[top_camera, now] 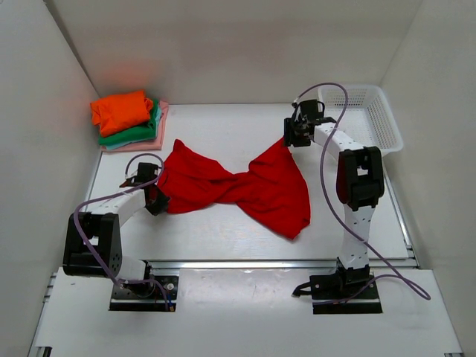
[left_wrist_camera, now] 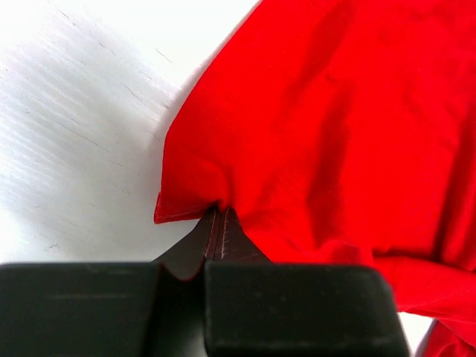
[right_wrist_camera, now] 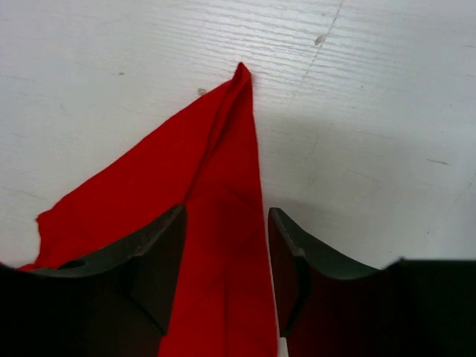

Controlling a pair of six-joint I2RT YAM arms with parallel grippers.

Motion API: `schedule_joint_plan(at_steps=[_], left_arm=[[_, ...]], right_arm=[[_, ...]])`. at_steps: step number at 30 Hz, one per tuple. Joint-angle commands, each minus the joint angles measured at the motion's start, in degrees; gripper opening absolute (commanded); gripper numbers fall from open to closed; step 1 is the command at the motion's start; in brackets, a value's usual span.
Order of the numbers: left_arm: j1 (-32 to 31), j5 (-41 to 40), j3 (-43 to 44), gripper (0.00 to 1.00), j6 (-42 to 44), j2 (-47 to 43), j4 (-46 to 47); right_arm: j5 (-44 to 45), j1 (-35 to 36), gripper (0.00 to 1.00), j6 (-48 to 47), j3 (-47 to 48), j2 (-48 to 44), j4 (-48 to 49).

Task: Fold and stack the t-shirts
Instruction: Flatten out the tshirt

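The large red t-shirt [top_camera: 245, 186] lies bunched and twisted across the middle of the table. My left gripper [top_camera: 155, 195] is at its left edge, jaws shut on a pinch of the hem; in the left wrist view the left gripper [left_wrist_camera: 218, 212] bites the red t-shirt [left_wrist_camera: 335, 134] right at its corner. Over the cloth's far right corner, my right gripper [top_camera: 291, 137] stands open. In the right wrist view the right gripper [right_wrist_camera: 227, 212] straddles a pointed strip of the red t-shirt [right_wrist_camera: 216, 171] lying flat on the table. Folded orange [top_camera: 121, 110], green [top_camera: 141, 134] and pink [top_camera: 165, 111] t-shirts are stacked at the back left.
A white mesh basket [top_camera: 390, 123] stands at the back right, just behind the right arm. White walls close in the table on the left, right and back. The arm bases sit at the near edge.
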Motion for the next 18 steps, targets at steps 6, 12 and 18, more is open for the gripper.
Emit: schedule_joint_plan(at_steps=[6, 12, 18], left_arm=[[-0.1, 1.7, -2.6, 0.00, 0.0, 0.1, -3.2], [0.2, 1.7, -2.0, 0.00, 0.4, 0.7, -2.9], [0.1, 1.4, -2.0, 0.00, 1.0, 1.3, -2.8]], right_arm=[[2.1, -0.7, 0.46, -2.8, -2.9, 1.5, 1.0], [0.5, 0.2, 0.45, -3.2, -2.8, 2.3, 1.0], [1.1, 1.3, 0.39, -3.3, -2.6, 2.9, 1.0]])
